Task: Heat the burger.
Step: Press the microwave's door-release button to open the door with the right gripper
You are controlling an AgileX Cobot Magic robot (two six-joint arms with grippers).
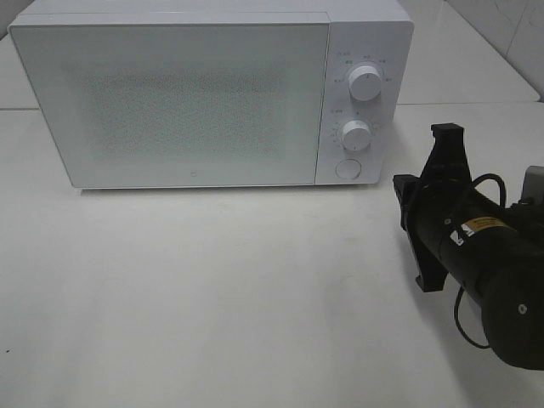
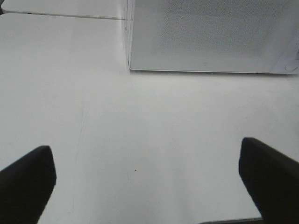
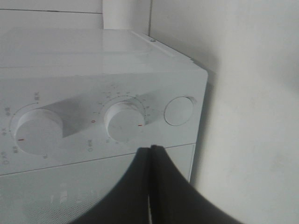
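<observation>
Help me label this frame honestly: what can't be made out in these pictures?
- Burger: in no view; whether it sits inside the microwave cannot be told, the shut, speckled door blocks the high view.
- Labels around the dials: too small in the high view, blurred in the right wrist view.
- Left gripper: absent from the high view; the left wrist view's lower edge cuts its fingers.

Place: I read this as a robot test bench staged as a kitchen corner.
Appliance: white boxy microwave oven (image 1: 195, 93), door closed, round white dials (image 1: 366, 82) on its control panel.
Surface: plain matte white tabletop (image 1: 212, 297), with only the oven standing on it.
Rig: black jointed robot arm (image 1: 480, 255) above the tabletop, beside the oven.
</observation>
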